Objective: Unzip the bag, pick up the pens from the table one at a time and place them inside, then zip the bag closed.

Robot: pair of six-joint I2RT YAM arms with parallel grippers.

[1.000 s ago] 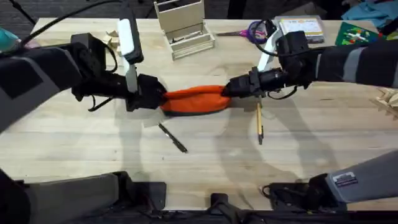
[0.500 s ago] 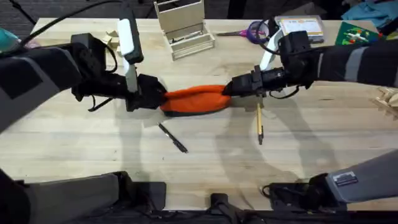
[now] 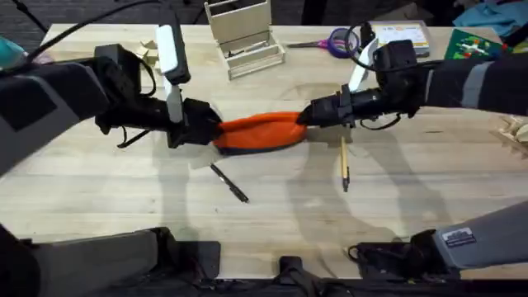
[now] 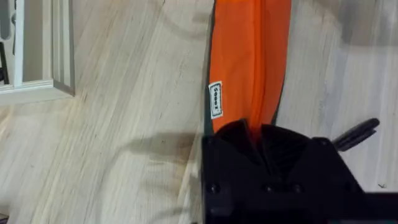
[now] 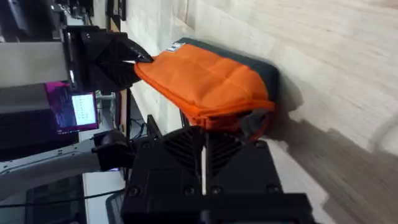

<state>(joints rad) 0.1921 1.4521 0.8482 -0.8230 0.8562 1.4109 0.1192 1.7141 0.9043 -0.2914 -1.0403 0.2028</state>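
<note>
The orange bag (image 3: 260,132) lies across the middle of the table (image 3: 272,214), stretched between both arms. My left gripper (image 3: 213,129) is shut on its left end; in the left wrist view the fingers (image 4: 236,143) clamp the orange fabric (image 4: 252,62) by the zipper seam. My right gripper (image 3: 305,116) is shut on the bag's right end (image 5: 205,81), beside a grey tab (image 5: 255,122). The black pen (image 3: 229,182) lies in front of the bag. The tan pen (image 3: 344,163) lies just below the right gripper.
A wooden organizer (image 3: 243,37) stands at the back centre, with purple-handled scissors (image 3: 337,41) and a boxed set (image 3: 400,35) at the back right. Small wooden pieces (image 3: 516,130) lie at the right edge. The left arm's gripper (image 5: 112,59) shows across the bag.
My right gripper has risen slightly with the bag's end in it. The left gripper, the pens and the bag's left end have stayed put.
</note>
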